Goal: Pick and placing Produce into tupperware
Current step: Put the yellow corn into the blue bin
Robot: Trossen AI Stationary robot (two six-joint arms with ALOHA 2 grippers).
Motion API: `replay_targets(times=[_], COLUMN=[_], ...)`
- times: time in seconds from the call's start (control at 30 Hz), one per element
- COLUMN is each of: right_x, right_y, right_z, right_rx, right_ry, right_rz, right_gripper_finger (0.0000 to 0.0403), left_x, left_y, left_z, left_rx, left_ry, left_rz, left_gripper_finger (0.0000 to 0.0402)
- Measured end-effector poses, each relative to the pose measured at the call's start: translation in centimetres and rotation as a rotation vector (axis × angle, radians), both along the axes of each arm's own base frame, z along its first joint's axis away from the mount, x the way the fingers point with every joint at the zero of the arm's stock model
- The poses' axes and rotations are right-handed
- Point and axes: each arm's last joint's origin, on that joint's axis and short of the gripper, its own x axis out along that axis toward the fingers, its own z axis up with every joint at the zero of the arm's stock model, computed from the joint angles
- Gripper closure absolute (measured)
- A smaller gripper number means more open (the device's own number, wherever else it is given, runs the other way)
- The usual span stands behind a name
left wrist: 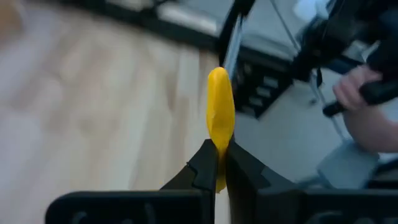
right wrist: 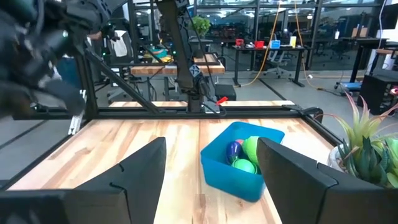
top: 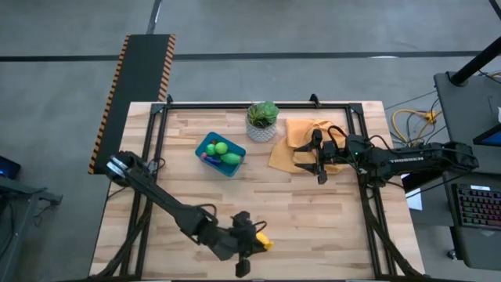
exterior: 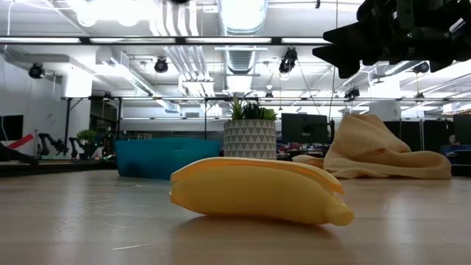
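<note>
A light wooden table [top: 313, 211] framed by black rails is set in a grey-floored workshop, with desks and monitors seen beyond it in the low view. Nearest the front edge, the yellow banana [top: 263, 242] is found; in the low view it lies flat on the wood [exterior: 257, 190]. The left gripper [top: 244, 252] is held well above the table, and in the left wrist view its two dark fingers [left wrist: 204, 168] are seen pressed almost together on the end of a separate, slim yellow piece [left wrist: 220, 118], which is pinched between them. Farther back, near the middle of the table, the blue tupperware [top: 205, 144] is set; two green pieces [top: 222, 149] and a small purple one [top: 207, 157] are held inside it, and the same contents are visible in the right wrist view [right wrist: 242, 155]. Behind it, a leafy plant in a white pot [top: 262, 121] is stood, with an orange-yellow cloth [top: 301, 133] spread just beside it. The right gripper [top: 319, 163] is held above the cloth's near edge, its jaws spread wide and nothing held between them.
</note>
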Motion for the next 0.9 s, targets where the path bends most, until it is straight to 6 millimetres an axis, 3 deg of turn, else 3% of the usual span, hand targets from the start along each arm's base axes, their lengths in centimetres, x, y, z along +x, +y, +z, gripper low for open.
replay_targets(times=[0.27,0.43,0.63,0.9], right_x=[0.0,0.0,0.0,0.0], right_y=[0.0,0.0,0.0,0.0], right_z=[0.0,0.0,-0.1,-0.2], right_rx=[0.001,0.002,0.003,0.004], right_ry=[0.003,0.003,0.013,0.02], right_rz=[0.0,0.0,0.001,0.002], right_gripper_finger=[0.0164,0.016,0.0161,0.0162], left_x=[-1.9,-3.2,-5.2,-9.6], left_y=[1.7,3.0,5.4,9.4], left_z=[5.5,7.4,7.4,4.0], left_rx=[0.276,0.423,0.473,0.426], left_ry=[-0.233,-0.287,-0.33,-0.45], left_rz=[0.008,0.035,0.136,0.176], left_gripper_finger=[0.0398,0.0398,0.0398,0.0398])
